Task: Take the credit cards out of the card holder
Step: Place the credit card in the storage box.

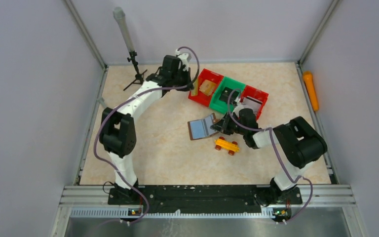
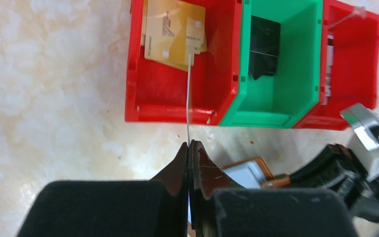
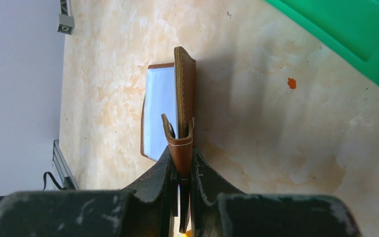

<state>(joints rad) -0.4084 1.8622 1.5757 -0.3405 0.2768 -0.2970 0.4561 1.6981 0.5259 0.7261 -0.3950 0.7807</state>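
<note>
A robot lab test bench: a marble-patterned table boxed in by plain grey walls, two robot arms bolted to a metal rail along the table's near edge, and a small tripod at the table's far left corner.

2 black-and-white arms, purple cables

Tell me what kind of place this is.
Probably a robot lab test cell: plain grey walls box in a small marbled table, a left arm and right arm are bolted to a rail at its near edge, and staged props lie on it, coloured bins and a toy car.
</note>
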